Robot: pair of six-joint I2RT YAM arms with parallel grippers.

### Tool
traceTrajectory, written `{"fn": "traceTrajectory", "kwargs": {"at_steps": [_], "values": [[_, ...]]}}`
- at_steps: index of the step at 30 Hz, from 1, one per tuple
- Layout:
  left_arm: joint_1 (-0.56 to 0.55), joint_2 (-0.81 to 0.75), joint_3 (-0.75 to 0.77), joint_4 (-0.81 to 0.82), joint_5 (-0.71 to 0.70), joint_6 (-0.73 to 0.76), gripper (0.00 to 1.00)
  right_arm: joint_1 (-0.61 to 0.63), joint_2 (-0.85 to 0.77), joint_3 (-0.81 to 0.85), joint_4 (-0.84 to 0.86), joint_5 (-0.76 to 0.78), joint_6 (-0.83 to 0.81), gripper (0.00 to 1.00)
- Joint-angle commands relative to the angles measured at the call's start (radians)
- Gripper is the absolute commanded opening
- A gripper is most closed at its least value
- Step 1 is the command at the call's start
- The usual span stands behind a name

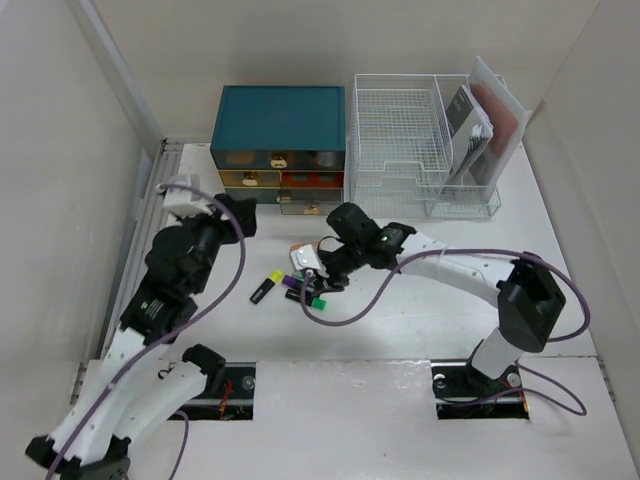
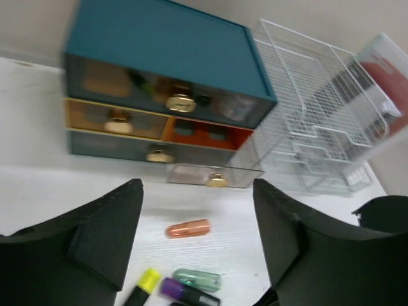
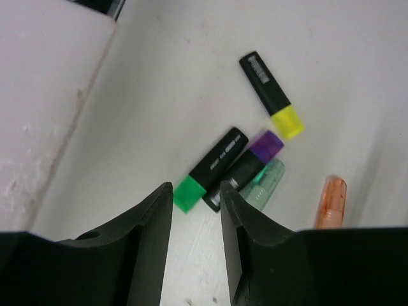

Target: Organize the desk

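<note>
The desk [image 1: 420,325] is a flat matte white top that runs under both arms, with two rectangular cut-outs on the near edge by the bases. The right tool [image 3: 196,188] hangs just over the middle of it. Its fingers are only a narrow gap apart and nothing's pinched between them.

The green highlighter [image 3: 210,169] lies on the white surface right off those fingertips. Snug against it is the purple highlighter [image 3: 245,166], then a clear greenish cap [image 3: 264,185]. The yellow highlighter [image 3: 271,95] sits a bit apart, and a see-through orange capsule [image 3: 331,201] is off to one side. All three markers have black barrels with small white print, too blurry to read.

The left tool [image 2: 197,188] is spread wide and empty, over the desk in front of the teal drawer box [image 2: 166,51]. That box has round brass-looking knobs and tinted see-through drawer fronts. A white wire-mesh rack [image 1: 400,130] stands right beside it at the back.
</note>
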Motion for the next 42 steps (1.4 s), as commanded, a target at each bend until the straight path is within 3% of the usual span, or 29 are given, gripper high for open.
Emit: {"fn": "traceTrajectory", "kwargs": {"at_steps": [1,5,10,25,42], "values": [[-0.006,-0.162,-0.061,-0.178,-0.230,0.146,0.69,0.037,0.058,0.030,0.174,0.138,0.212,0.41],[-0.006,-0.383,-0.228,-0.071,-0.230,0.157,0.83,0.065,0.177,0.116,0.148,0.203,0.309,0.41],[-0.006,-0.521,-0.240,-0.056,-0.288,0.163,0.86,0.111,0.253,0.137,0.157,0.293,0.371,0.46],[-0.006,-0.531,-0.240,-0.065,-0.260,0.163,0.87,0.120,0.350,0.180,0.191,0.439,0.467,0.45],[-0.006,-0.540,-0.240,-0.065,-0.251,0.172,0.89,0.120,0.449,0.226,0.169,0.484,0.513,0.45]]}}
